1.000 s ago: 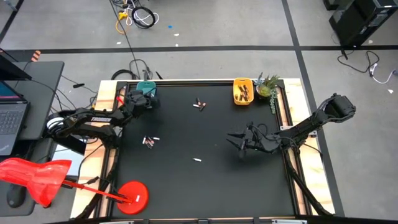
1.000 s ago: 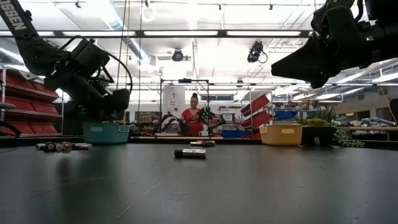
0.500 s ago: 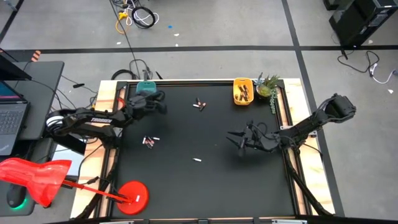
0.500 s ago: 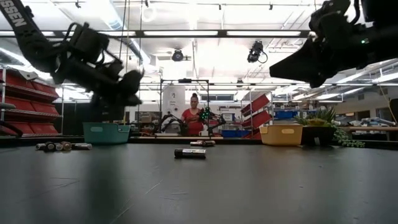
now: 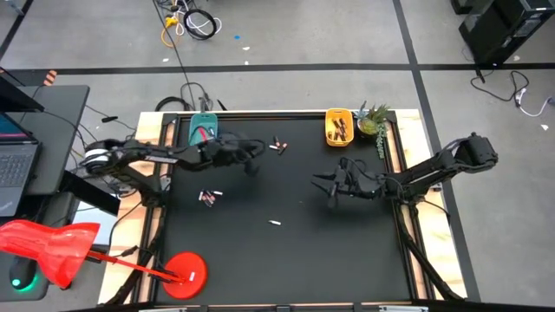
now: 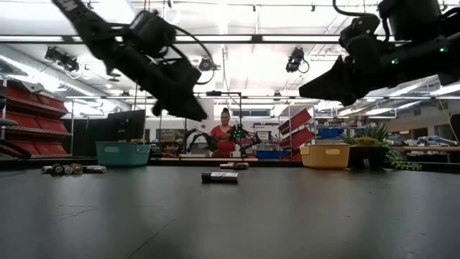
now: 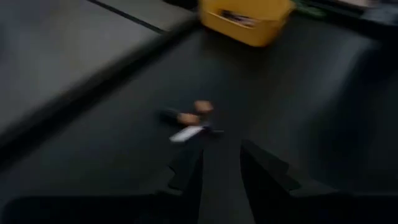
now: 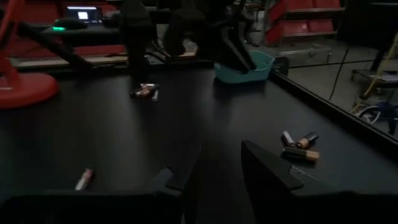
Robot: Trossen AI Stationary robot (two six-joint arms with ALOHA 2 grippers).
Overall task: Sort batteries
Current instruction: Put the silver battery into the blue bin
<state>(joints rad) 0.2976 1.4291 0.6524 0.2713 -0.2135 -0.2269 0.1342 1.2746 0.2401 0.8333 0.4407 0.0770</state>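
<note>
Change: the left gripper (image 5: pixel 252 165) has swung away from the small teal rectangular tray (image 5: pixel 203 130) at the table's far-left corner and now hangs over the far edge's middle stretch, nose toward the cluster of small cylindrical batteries (image 5: pixel 277 146) lying there.
Left fingers: the two dark fingers (image 7: pixel 186 168) stand slightly apart with nothing between them; the blurred cluster (image 7: pixel 189 121) shows just beyond their tips.
Meaning: to my eye a drop at the teal tray is over and a fresh pick from this cluster is the step in hand.
Right gripper: the right gripper (image 5: pixel 332 186) has shifted a little toward the far edge and hovers right of the table's centre.
Right fingers: released, parted, empty (image 8: pixel 186 177).
Teal tray: something small lies inside, dark with a reddish trace; I cannot tell how many.
Yellow tray: the small yellow rectangular tray (image 5: pixel 338 127) sits at the far edge beside a little green potted plant (image 5: pixel 373 120), holding several dark batteries.
Loose batteries: a second cluster (image 5: pixel 208 198) near the left edge and one pale silvery battery (image 5: pixel 275 223) near the table's middle, well apart from both trays.
Progress: roughly midway, as I judge it.
</note>
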